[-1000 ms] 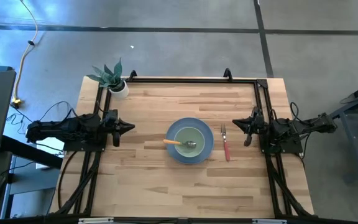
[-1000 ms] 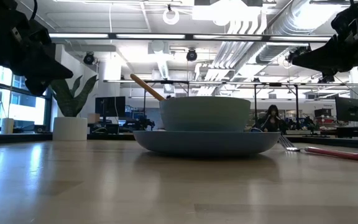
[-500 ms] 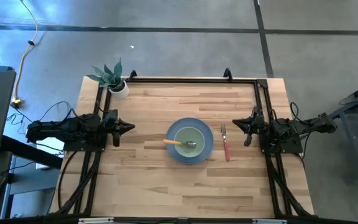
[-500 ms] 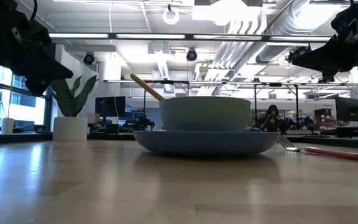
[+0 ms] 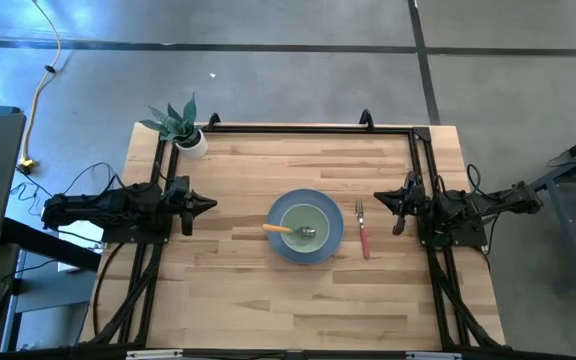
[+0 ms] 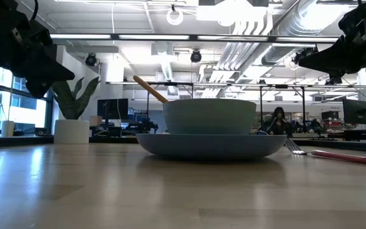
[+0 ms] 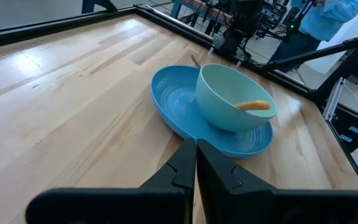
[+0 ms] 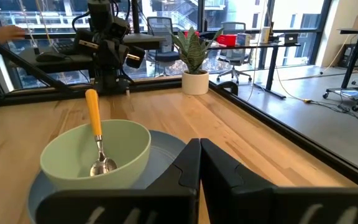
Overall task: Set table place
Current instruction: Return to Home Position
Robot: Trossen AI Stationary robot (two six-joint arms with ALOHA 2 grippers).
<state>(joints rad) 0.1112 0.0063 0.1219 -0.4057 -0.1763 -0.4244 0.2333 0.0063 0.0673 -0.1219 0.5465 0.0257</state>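
A blue plate (image 5: 306,228) lies on the middle of the light-wood table (image 5: 248,300). A pale green bowl (image 5: 304,224) stands on the plate. A spoon with an orange handle (image 5: 288,230) rests in the bowl, its handle leaning on the rim. A fork with a pink handle (image 5: 364,232) lies flat on the table just right of the plate. My left gripper (image 5: 211,205) hovers shut and empty at the table's left side. My right gripper (image 5: 378,200) hovers shut and empty at the right side, beyond the fork.
A potted plant in a white pot (image 5: 186,132) stands at the far left corner of the table. A black metal frame (image 5: 308,127) edges the far side. A person in a blue top (image 7: 328,18) shows beyond the table in the left wrist view.
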